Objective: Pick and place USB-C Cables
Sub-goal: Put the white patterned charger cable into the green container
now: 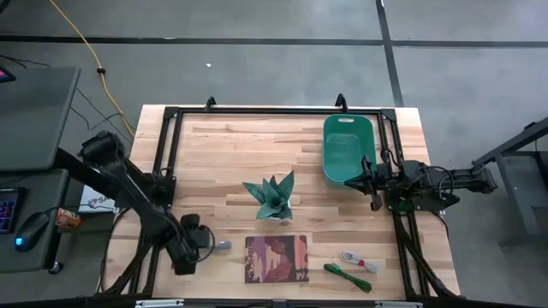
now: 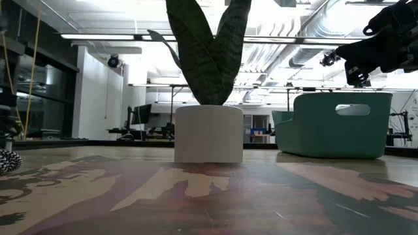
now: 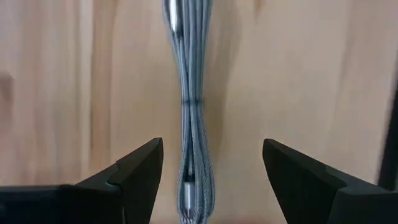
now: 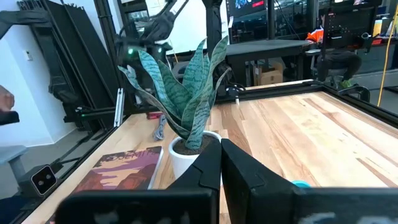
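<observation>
The grey cable (image 3: pixel 191 124), lying on the bench (image 1: pixel 223 154) at near left, is straddled by the open left fingers (image 3: pixel 134 171) (poised to close), while the right gripper (image 1: pixel 370 181) is held shut beside the bin (image 1: pixel 330 137).

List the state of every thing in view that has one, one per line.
Left claw: open, fingers astride the grey cable.
Grey cable: bundled, flat on the table, not gripped.
Right claw: shut, empty, raised beside the bin.
Teal bin: upright, nothing visible inside.
White cable: coiled, on the table.
Green cable: coiled, on the table.
Book: closed, flat.
Plant: upright.
</observation>
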Action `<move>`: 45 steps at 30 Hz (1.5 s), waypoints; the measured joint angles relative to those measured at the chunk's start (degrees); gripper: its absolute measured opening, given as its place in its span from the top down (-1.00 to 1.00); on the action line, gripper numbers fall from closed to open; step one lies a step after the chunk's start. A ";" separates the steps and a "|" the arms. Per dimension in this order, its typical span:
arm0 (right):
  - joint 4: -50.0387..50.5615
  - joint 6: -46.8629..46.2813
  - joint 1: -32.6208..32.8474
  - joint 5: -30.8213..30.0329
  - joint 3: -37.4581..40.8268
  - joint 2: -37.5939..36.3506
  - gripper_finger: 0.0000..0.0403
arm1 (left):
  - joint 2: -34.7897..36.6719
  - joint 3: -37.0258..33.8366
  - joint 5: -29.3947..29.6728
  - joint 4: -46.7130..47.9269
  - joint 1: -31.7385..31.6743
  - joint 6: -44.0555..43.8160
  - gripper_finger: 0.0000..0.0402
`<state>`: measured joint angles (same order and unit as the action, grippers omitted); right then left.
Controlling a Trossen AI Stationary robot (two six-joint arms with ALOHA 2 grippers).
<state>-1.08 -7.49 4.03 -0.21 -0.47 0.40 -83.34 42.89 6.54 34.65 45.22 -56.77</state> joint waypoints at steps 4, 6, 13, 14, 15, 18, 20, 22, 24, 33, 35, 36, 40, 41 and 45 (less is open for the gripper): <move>0.00 0.00 0.02 0.00 0.00 0.00 1.00 | -3.91 0.00 -0.39 -0.15 2.21 -4.36 -0.28; 0.00 0.00 0.00 -0.01 0.00 0.00 1.00 | -5.59 0.00 -0.72 -0.33 2.94 -5.69 -0.28; 0.00 -0.01 0.00 -0.02 0.00 0.00 1.00 | -9.02 0.47 0.43 0.54 3.66 -6.34 -0.24; 0.00 -0.01 0.01 0.00 0.00 0.00 1.00 | -9.21 0.52 0.62 0.80 3.66 -6.54 -0.21; 0.00 0.00 0.00 0.00 0.00 0.00 1.00 | -9.26 0.52 0.62 1.19 3.66 -6.65 -0.15; 0.00 0.00 0.02 0.00 0.00 0.00 1.00 | -9.08 0.50 0.77 2.62 3.60 -6.77 0.11; 0.00 -0.01 0.02 0.00 0.00 0.00 1.00 | -8.58 0.30 0.82 3.44 3.49 -6.63 0.35; 0.00 -0.02 0.00 0.00 0.00 0.00 1.00 | -8.03 0.12 0.82 4.16 3.37 -5.78 0.64; -0.01 -0.01 0.00 0.00 0.00 0.00 1.00 | -7.59 0.02 0.79 4.55 3.00 -4.01 0.88; -0.04 -0.02 0.02 0.00 0.00 0.00 1.00 | -2.76 2.46 -1.22 8.92 0.59 7.05 0.98; -0.07 -0.03 0.02 -0.01 0.00 0.00 1.00 | 0.36 4.18 0.57 10.60 0.14 8.87 0.98; -0.07 -0.17 0.01 -0.01 0.00 0.00 1.00 | 2.13 4.68 2.20 11.51 0.12 10.08 0.98; -0.51 -1.47 0.00 -0.02 0.00 -0.02 1.00 | 11.39 6.24 13.67 10.35 0.14 16.66 0.99; -0.88 -1.49 0.00 -0.02 0.00 -0.07 1.00 | 13.73 6.23 17.15 9.95 0.14 18.76 0.99; -2.30 -1.56 0.01 -1.17 0.00 -0.04 1.00 | 22.55 6.19 27.94 7.45 -1.41 28.74 1.00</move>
<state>-3.39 -9.04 4.05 -1.38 -0.47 0.36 -60.79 49.08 34.48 42.09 43.81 -28.03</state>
